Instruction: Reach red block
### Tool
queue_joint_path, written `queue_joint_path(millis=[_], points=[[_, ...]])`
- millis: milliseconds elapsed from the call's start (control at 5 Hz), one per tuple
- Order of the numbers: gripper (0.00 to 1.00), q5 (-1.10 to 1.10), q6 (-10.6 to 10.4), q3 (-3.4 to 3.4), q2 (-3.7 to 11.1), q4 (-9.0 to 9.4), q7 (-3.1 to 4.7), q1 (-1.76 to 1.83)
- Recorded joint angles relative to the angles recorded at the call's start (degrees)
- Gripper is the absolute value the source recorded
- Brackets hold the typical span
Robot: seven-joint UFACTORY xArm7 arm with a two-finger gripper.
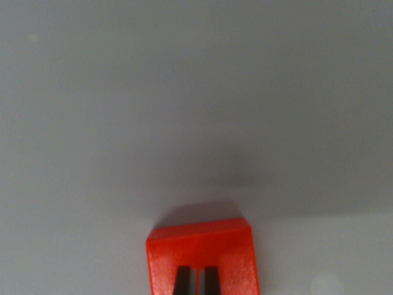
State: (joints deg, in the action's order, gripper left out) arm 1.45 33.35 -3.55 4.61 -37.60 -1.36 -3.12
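We are seeing the red rectangular plastic block (201, 258) lying on the plain grey matte surface (184, 110) at the wrist view's bottom edge, slightly right of centre; two dark prongs (196, 281) are overlapping its lower face.

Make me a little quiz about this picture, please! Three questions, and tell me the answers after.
1. True or false: the red block sits at the top of the wrist view.
2. What lies under the block? A) a grey surface B) a green cloth C) a wooden tray
3. What are the two dark shapes in front of the block at the bottom edge?

Key
1. False. It sits at the bottom, a little right of the middle.
2. A.
3. They look like the fingertips of the gripper, close together with a thin gap; the picture is too blurred to be sure.
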Motion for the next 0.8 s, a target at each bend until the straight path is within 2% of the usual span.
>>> queue_joint_path(millis=[800], points=[[0.0, 0.0, -1.0, -0.03, 0.13, 0.99, -0.03, -0.01]])
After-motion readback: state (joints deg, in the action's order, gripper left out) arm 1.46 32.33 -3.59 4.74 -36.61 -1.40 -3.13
